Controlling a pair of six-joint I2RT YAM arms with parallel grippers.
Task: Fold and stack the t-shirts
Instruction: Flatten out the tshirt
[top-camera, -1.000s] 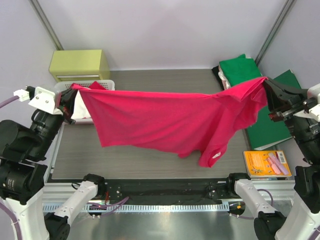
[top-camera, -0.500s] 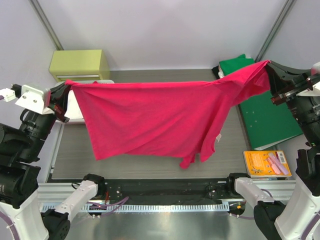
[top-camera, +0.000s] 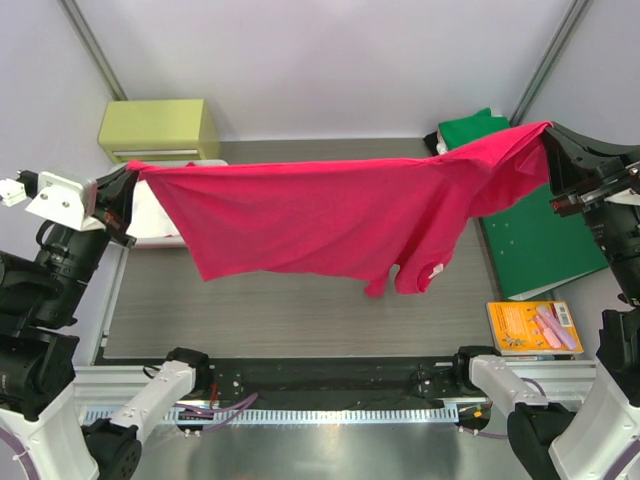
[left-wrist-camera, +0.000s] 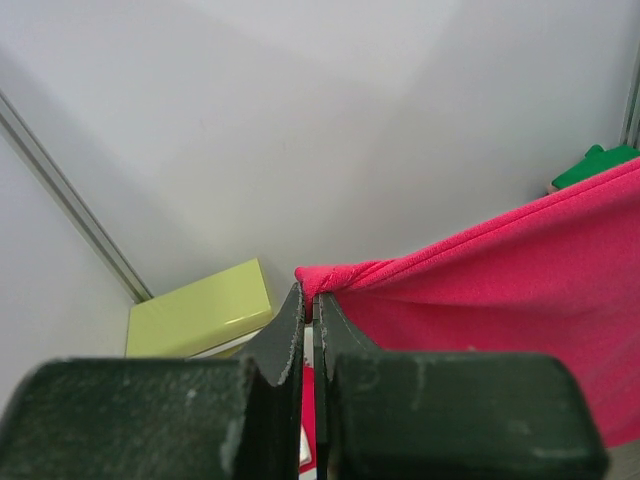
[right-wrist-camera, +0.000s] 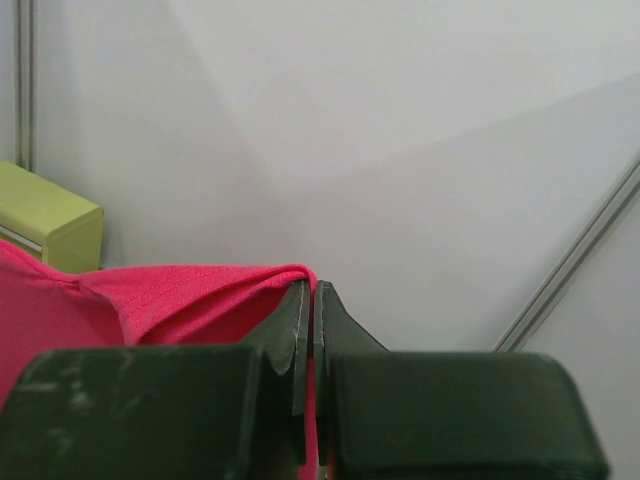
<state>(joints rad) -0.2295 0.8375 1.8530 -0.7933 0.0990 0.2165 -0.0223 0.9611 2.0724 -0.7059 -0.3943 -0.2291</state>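
A bright pinkish-red t-shirt (top-camera: 320, 215) hangs stretched in the air across the table, its small neck label (top-camera: 436, 270) at the lower right. My left gripper (top-camera: 128, 178) is shut on its left corner (left-wrist-camera: 325, 277). At the far right my right gripper (top-camera: 548, 135) is shut on the other corner (right-wrist-camera: 290, 272). A green t-shirt (top-camera: 470, 130) lies folded at the back right, partly hidden behind the red cloth. Both grippers are raised high above the table (top-camera: 280, 310).
A yellow-green box (top-camera: 160, 128) stands at the back left, with a white basket (top-camera: 155, 225) in front of it under the shirt's left end. A flat dark-green folder (top-camera: 535, 240) lies at the right, and an orange packet (top-camera: 534, 327) sits near the front right edge.
Both arms have lifted and pulled the red shirt tauter and higher; its lower hem has risen off the table and the right gripper has moved outward to the right.
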